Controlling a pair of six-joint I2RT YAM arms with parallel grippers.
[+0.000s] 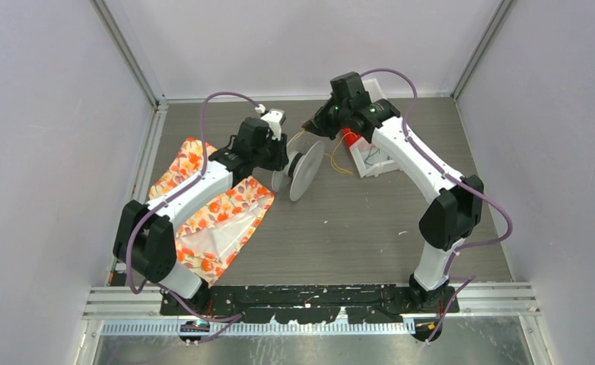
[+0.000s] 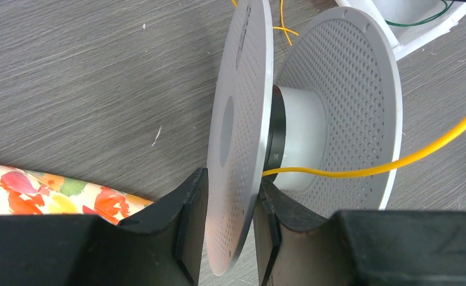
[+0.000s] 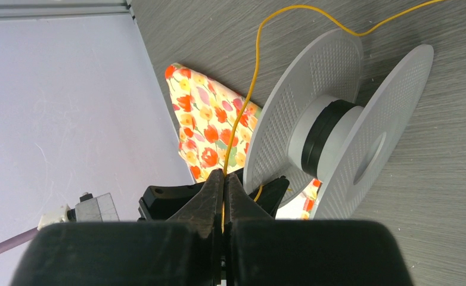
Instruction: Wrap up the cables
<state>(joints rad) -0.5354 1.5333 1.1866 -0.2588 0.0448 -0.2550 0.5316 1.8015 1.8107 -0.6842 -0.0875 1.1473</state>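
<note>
My left pincer (image 2: pixel 232 179) is narrow around the rim of one disc of the spool (image 2: pixel 338 89). One finger is on each side and both touch the disc, so I hold the spool there. The spool stands on its edges on the counter (image 2: pixel 70 71), near the middle, with its axis level. A dark band (image 2: pixel 276 137) is wound on the hub. The yellow cable (image 2: pixel 397 162) comes out from the disc's rim, at my left fingers, and goes off to the side. My right pincer (image 3: pixel 223 179) is closed tight on this same cable, just beside the spool. From the tips the cable goes past the spool in a curve and lies loose on the counter. A green cable (image 2: pixel 424 24) lies in a white box (image 2: pixel 421 39) to the right of the spool. A flowered cloth (image 2: pixel 40 193) lies beside the spool, under my left arm.
</note>
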